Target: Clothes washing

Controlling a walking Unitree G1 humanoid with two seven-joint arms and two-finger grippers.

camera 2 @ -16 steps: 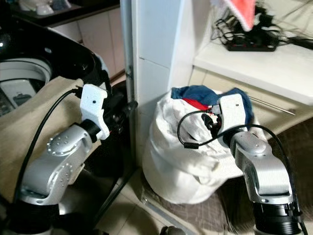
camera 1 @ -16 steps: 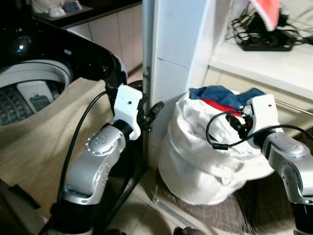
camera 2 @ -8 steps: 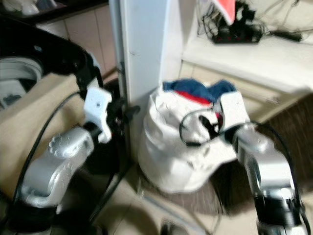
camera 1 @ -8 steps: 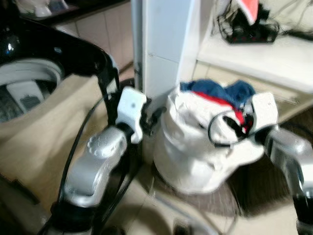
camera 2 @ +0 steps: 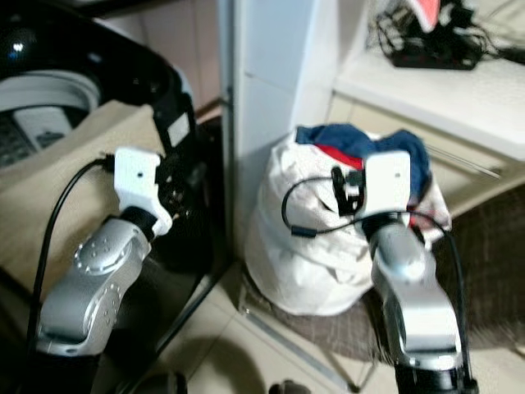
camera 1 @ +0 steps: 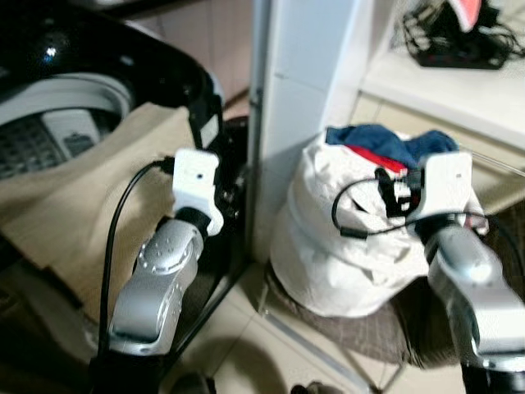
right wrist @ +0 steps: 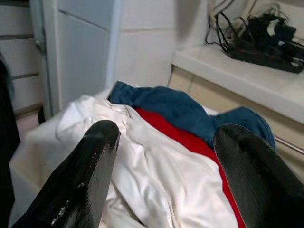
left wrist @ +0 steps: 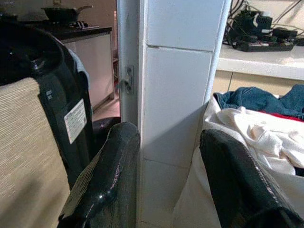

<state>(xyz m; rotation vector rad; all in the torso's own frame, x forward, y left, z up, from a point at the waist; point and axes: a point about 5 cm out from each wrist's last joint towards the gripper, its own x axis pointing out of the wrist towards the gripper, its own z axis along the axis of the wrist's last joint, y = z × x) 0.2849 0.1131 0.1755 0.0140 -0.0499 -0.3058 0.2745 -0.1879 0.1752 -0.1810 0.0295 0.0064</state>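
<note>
While the washing machine (camera 1: 49,90) sits open at about 10 o'clock in the head views, the laundry itself is over at 3 o'clock, piled in a white laundry bag (camera 1: 344,246) on a brown-covered seat against a white tiled pillar (camera 1: 303,98). The pile has a white garment (right wrist: 156,190), a red garment (right wrist: 190,142) and a blue garment (right wrist: 175,109) on top.

The right gripper (right wrist: 161,161) hangs just above that pile with its 2 fingers (right wrist: 80,185) spread wide, nothing between them. From the wrist camera the white and red cloth lies right in the gap between the fingertips, blue cloth just past them at 12 o'clock. Can't tell if the tips touch the fabric.

The left gripper (left wrist: 171,156) is also spread apart and holding nothing, pointed at the pillar corner, which sits between its 2 fingers. The bag edge is off by 1 finger, the machine's black side by the other.

A beige cloth (camera 1: 74,205) drapes over the machine's front. A power strip with tangled cables (camera 1: 459,49) sits on the white shelf (camera 1: 459,94) at 1 o'clock, above the bag.
</note>
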